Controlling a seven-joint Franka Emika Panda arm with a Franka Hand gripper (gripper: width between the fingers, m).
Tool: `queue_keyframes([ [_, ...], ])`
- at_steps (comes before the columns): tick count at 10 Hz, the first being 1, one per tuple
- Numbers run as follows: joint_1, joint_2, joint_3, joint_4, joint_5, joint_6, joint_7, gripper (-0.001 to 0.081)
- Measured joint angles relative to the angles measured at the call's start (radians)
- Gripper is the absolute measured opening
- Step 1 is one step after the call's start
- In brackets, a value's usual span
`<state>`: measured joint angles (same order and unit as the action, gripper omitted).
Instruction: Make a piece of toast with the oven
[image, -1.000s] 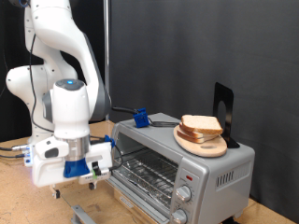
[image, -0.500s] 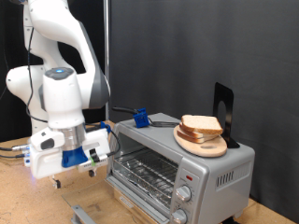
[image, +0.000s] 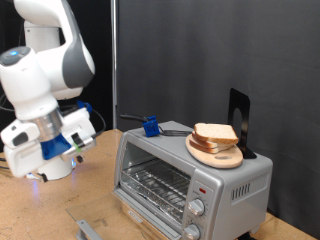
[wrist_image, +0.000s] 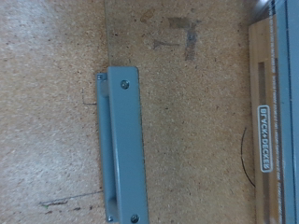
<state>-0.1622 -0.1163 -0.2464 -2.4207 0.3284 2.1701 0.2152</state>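
Nearest the exterior camera, your oven (image: 190, 172) had its door (image: 90, 230) folded down flat onto the wooden counter (image: 60, 205) — the wrist view looked straight down on that door's handle (wrist_image: 121, 145). The wire rack (image: 158, 186) inside looked bare. Your gripper (image: 45, 150) hung above the counter, well off to the exterior view's left of the oven. The jaws were parted wide, and nothing showed between them.

Further back, the piece of toast (image: 215, 133) sat as the top slice of the pile on a round wooden plate (image: 215, 156) on the oven's roof, with a dark stand (image: 239, 120) behind it. I'd guess that slice was light, soft and crumbly — best pinched gently by its crust edge.
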Motion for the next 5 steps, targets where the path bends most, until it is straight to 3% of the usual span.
queue_keyframes([
  [3,-0.013,-0.036,-0.033,0.058,0.020,-0.084,-0.004,0.0682],
  [5,-0.013,-0.045,-0.033,0.058,0.021,-0.090,0.006,0.0682],
])
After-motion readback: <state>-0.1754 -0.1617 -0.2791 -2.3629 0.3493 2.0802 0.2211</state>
